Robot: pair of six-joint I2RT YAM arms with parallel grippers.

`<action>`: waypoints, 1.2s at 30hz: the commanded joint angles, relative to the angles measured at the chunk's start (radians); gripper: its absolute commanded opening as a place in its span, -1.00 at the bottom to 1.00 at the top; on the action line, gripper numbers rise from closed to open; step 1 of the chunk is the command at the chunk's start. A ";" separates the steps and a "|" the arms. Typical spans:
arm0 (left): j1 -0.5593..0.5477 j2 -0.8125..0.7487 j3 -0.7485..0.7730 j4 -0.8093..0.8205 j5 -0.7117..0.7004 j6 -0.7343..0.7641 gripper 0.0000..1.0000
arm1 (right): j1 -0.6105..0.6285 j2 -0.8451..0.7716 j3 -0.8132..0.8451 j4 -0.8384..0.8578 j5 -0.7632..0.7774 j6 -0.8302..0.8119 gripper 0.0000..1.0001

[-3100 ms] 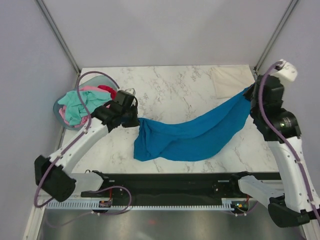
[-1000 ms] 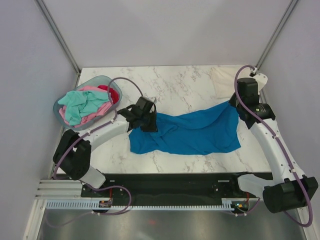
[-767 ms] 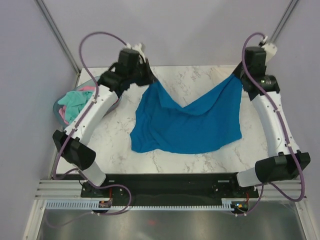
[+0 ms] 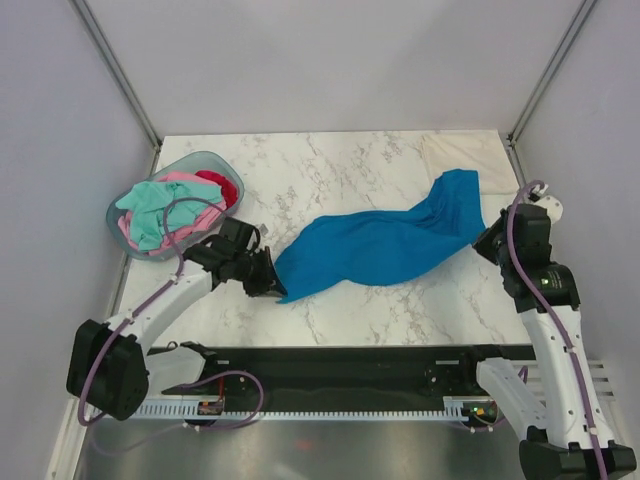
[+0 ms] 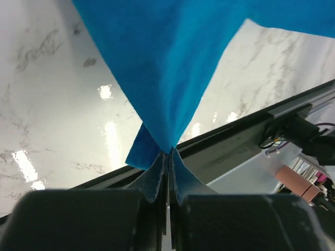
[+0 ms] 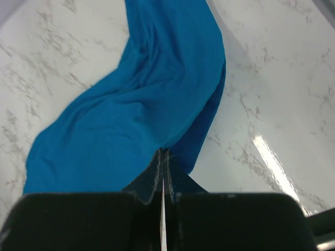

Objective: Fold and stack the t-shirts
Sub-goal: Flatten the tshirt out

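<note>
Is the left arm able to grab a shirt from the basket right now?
Probably not yet: the left gripper is shut on the blue t-shirt. The basket sits close beside that arm, nothing between, so after letting go it likely could.

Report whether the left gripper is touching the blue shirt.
Touching. The left wrist view shows a corner of the blue shirt pinched in the left gripper, its two fingers closed on the cloth.
</note>
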 commanded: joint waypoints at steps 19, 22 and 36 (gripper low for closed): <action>-0.011 0.374 0.095 0.178 -0.299 0.034 0.19 | -0.002 -0.094 -0.103 0.070 -0.003 -0.021 -1.00; -0.011 0.451 0.102 0.217 -0.346 0.048 0.12 | -0.001 -0.096 -0.108 0.084 -0.006 -0.018 -1.00; -0.011 0.597 0.513 0.096 -0.427 0.132 -0.95 | -0.001 -0.059 -0.158 0.121 -0.011 -0.014 -1.00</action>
